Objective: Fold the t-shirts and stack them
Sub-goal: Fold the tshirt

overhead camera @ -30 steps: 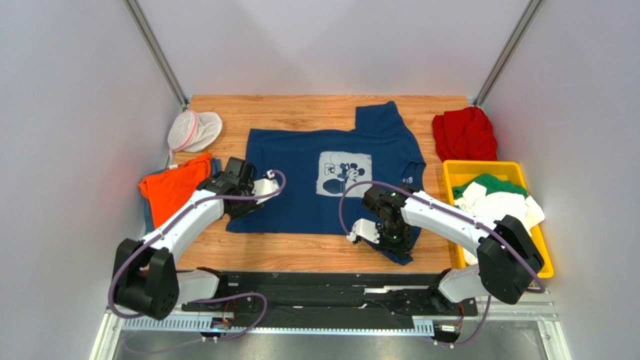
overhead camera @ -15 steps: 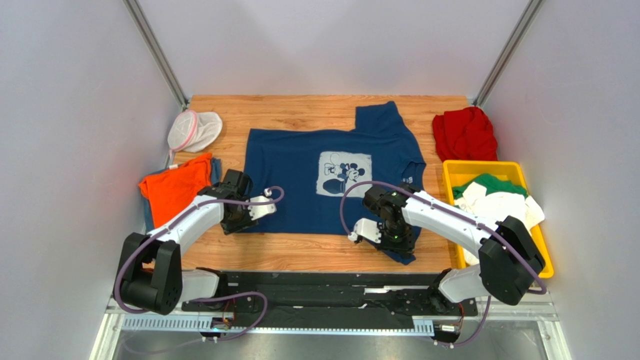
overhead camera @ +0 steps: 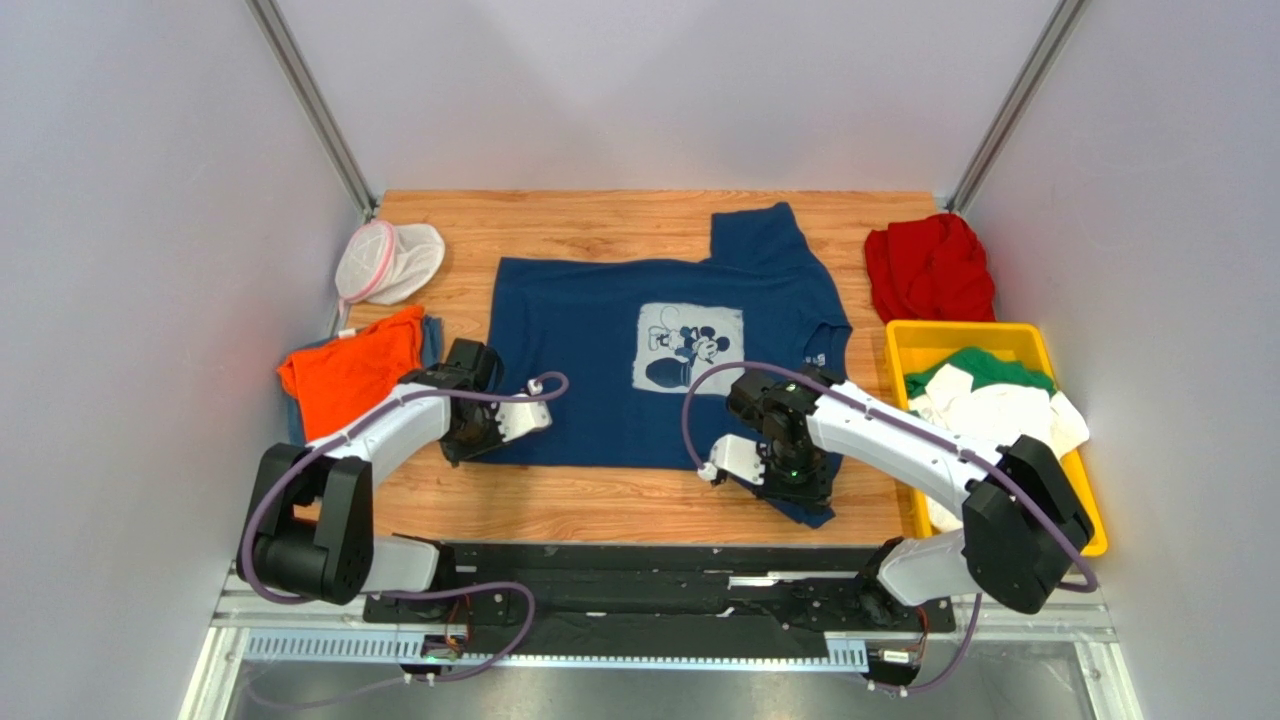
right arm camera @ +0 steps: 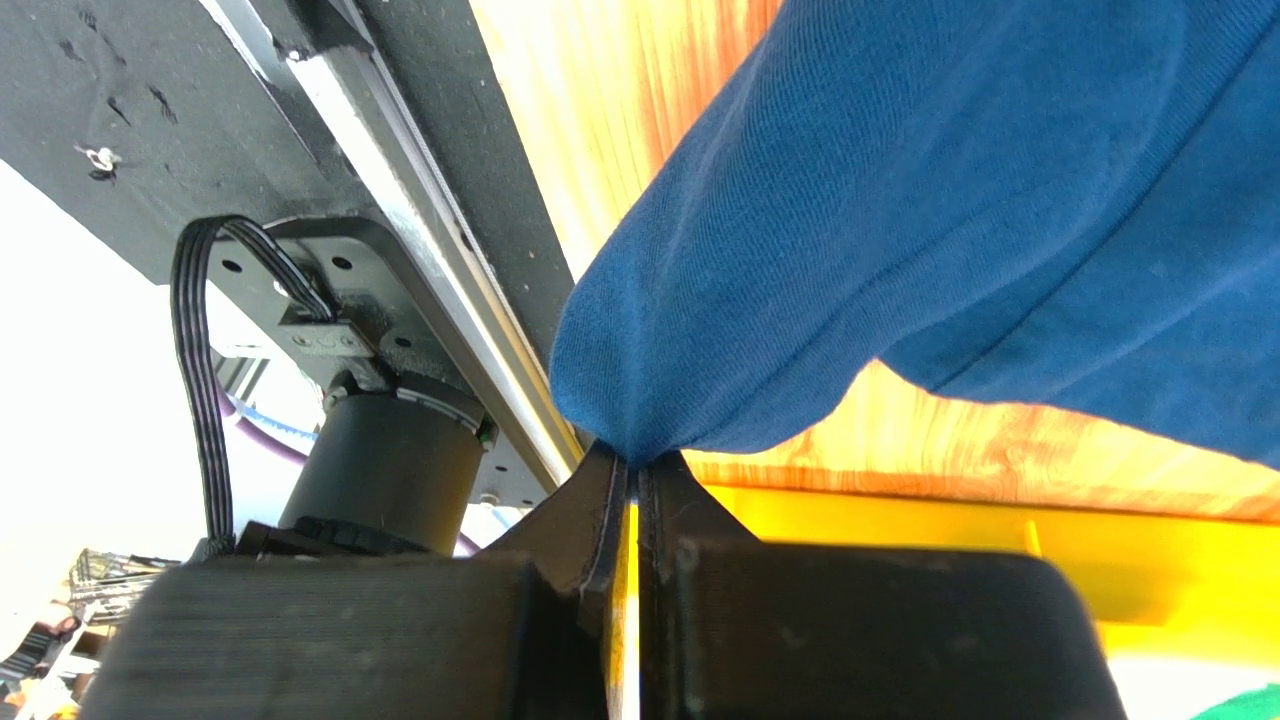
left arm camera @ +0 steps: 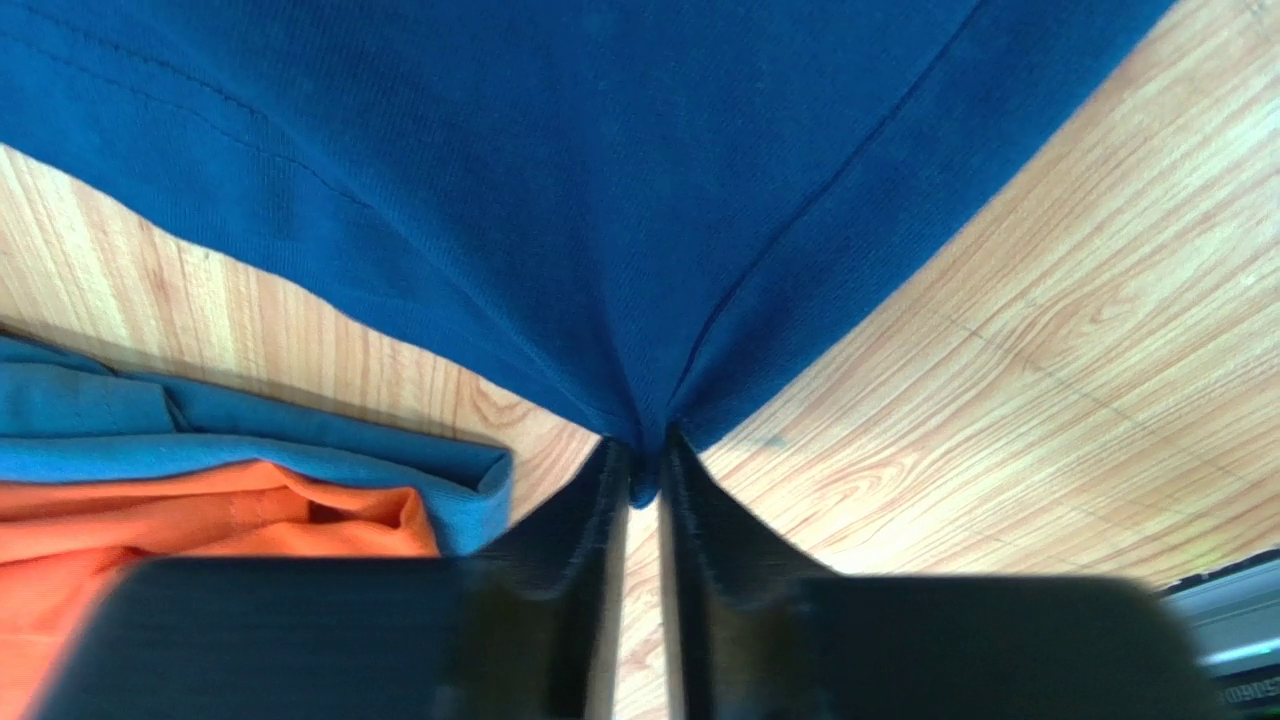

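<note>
A navy t-shirt [overhead camera: 661, 353] with a pale Mickey print lies spread on the wooden table. My left gripper [overhead camera: 469, 446] is shut on its near left hem corner [left arm camera: 643, 450]. My right gripper [overhead camera: 800, 488] is shut on its near sleeve, held just off the table. An orange t-shirt [overhead camera: 343, 375] lies folded at the left on a blue cloth [left arm camera: 226, 435]. A red t-shirt [overhead camera: 929, 266] lies crumpled at the back right. White and green t-shirts [overhead camera: 992, 402] sit in the yellow bin [overhead camera: 962, 336].
A white mesh pouch [overhead camera: 385, 258] with a pink rim lies at the back left. The yellow bin stands at the right edge. The black base rail [right arm camera: 376, 165] runs along the near table edge. Grey walls enclose the table.
My left gripper has moved toward the near edge and closed on the shirt's near left corner. The right gripper has barely moved, keeping its hold.
</note>
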You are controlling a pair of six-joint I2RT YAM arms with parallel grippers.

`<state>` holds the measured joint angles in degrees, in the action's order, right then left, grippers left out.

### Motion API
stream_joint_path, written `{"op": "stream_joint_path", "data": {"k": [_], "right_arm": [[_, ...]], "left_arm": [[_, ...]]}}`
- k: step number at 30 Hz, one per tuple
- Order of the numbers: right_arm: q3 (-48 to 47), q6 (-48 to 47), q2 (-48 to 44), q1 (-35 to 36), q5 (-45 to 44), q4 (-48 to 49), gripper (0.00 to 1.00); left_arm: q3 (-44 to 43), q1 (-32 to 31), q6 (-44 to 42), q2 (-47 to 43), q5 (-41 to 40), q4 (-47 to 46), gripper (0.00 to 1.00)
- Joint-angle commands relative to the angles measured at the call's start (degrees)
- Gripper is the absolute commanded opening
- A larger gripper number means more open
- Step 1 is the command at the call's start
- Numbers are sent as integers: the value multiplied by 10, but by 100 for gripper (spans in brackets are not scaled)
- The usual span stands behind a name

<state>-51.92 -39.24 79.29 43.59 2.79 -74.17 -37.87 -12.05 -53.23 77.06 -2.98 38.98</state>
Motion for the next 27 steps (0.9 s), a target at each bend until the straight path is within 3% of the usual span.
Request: {"op": "stream_joint_path", "data": {"k": [1, 3, 15, 27], "right_arm": [[-34, 12, -26, 2, -20, -22, 0], [-47, 14, -32, 2, -23, -33, 0], [-129, 32, -61, -5, -103, -81, 0], [-214, -15, 4, -94, -159, -64, 0]], "left_arm": [[5, 5, -6, -7, 20, 12, 11], [3, 5, -1, -16, 23, 20, 0], [-80, 5, 20, -77, 39, 94, 0], [-178, 5, 5, 5, 32, 81, 0]]}}
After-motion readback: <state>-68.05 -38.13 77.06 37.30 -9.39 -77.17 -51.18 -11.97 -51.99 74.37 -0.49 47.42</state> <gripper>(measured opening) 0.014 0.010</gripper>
